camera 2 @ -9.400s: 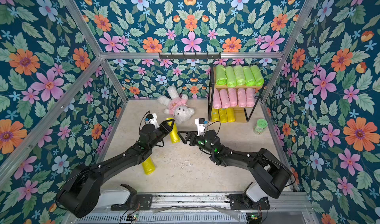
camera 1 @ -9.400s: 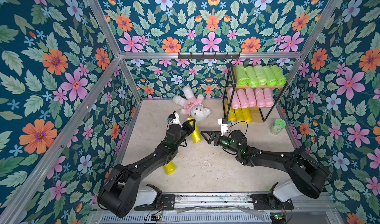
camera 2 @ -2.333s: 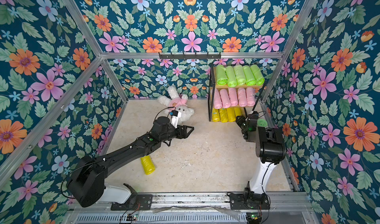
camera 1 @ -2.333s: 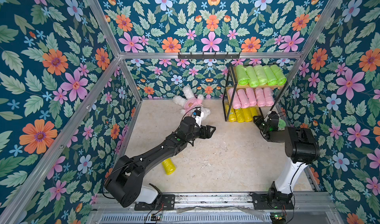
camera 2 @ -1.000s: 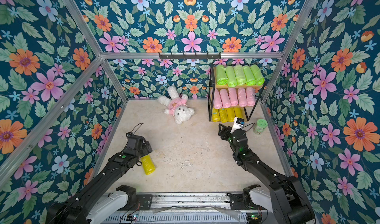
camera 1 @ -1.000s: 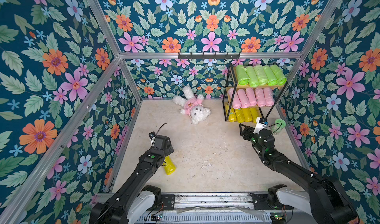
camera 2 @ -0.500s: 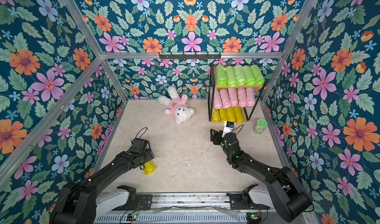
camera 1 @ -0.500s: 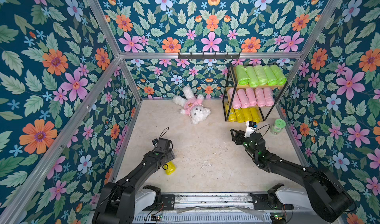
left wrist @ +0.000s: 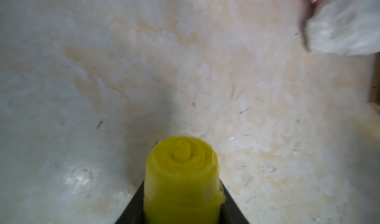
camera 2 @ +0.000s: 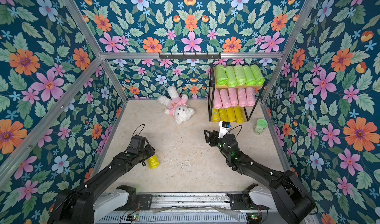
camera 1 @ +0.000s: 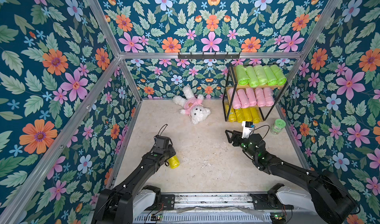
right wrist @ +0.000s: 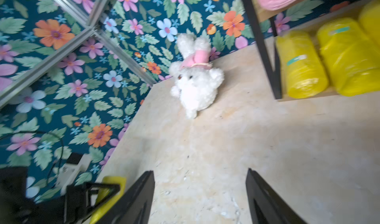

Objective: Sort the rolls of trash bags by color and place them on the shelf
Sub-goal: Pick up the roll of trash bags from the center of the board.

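One yellow roll (camera 1: 174,162) (camera 2: 153,162) lies on the floor at the front left. My left gripper (camera 1: 169,158) (left wrist: 182,184) is shut on it, and in the left wrist view the black jaws press both sides of the roll (left wrist: 181,167). My right gripper (camera 1: 230,136) (right wrist: 200,171) hovers open and empty over the floor in front of the shelf (camera 1: 240,87). The shelf holds several green rolls (camera 1: 260,76) on top, several pink rolls (camera 1: 249,97) in the middle and several yellow rolls (camera 1: 242,115) (right wrist: 302,68) at the bottom.
A white plush toy in a pink shirt (camera 1: 193,107) lies at the back middle. A small green lidded jar (camera 1: 278,126) stands right of the shelf. A black hook rail (camera 1: 208,56) runs along the back wall. Floral walls enclose three sides.
My left gripper dropped over the yellow roll at the front left and closed on it. My right arm drew back from the shelf toward the middle, still open.
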